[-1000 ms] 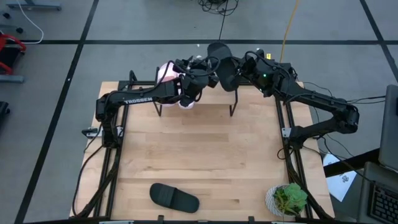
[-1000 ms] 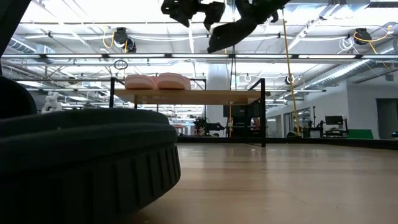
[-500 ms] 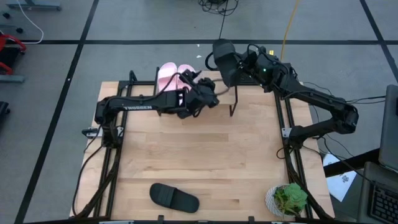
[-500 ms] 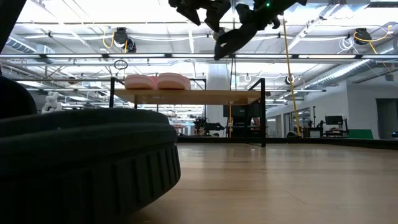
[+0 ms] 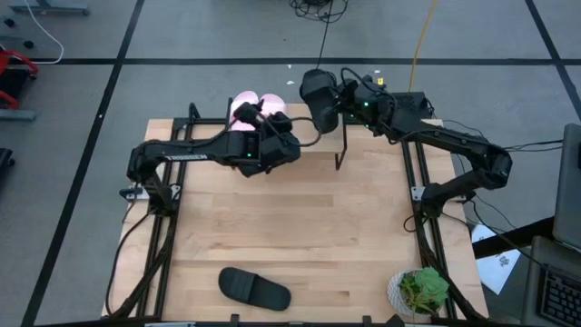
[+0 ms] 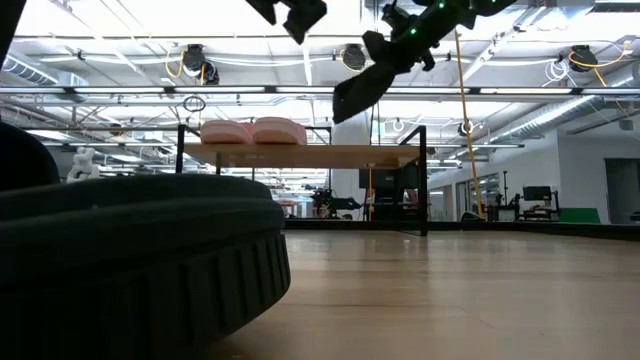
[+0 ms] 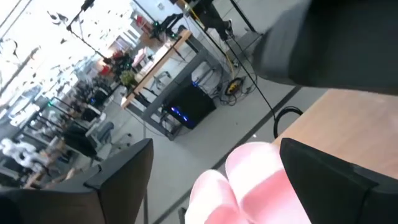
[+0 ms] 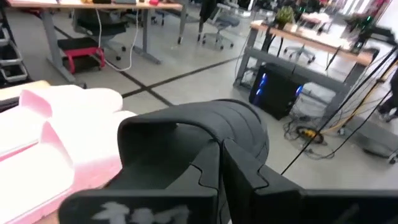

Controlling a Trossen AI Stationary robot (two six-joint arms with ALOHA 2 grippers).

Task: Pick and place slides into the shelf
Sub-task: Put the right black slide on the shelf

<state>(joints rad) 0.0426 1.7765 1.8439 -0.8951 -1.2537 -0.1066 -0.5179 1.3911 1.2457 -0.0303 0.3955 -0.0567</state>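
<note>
The shelf (image 6: 320, 155) stands at the table's far edge, its black leg (image 5: 342, 147) showing from above. Two pale pink slides (image 5: 258, 105) (image 6: 252, 131) lie side by side, soles down, on its plank top. My left gripper (image 5: 270, 129) (image 7: 214, 148) is open just short of them, on their near side, touching nothing. My right gripper (image 5: 339, 102) (image 6: 402, 42) is shut on a black slide (image 5: 317, 96) (image 6: 362, 86), held in the air above the shelf's right part. The second black slide (image 5: 254, 289) (image 6: 130, 260) lies flat near the table's near edge. My right gripper holds the black slide by its wide ridged strap (image 8: 231, 127), coming at it from the table's right. The fingers (image 8: 249, 180) close around the strap's side; the exact pinch is hidden by the gripper body. The slide is lifted clear and tilted, one end lower toward the pink slides.
A potted green plant (image 5: 421, 291) sits at the table's near right corner. Bare wooden tabletop (image 5: 290, 227) stretches between the shelf and the lying black slide. Both arms crowd the shelf's area at the far edge. Cables trail on the floor beyond the table.
My left gripper has drawn back from the pink slides toward the near edge, and its arm has swung left; both pink slides stay on the shelf. My right gripper has lowered the black slide slightly, tilting it.
</note>
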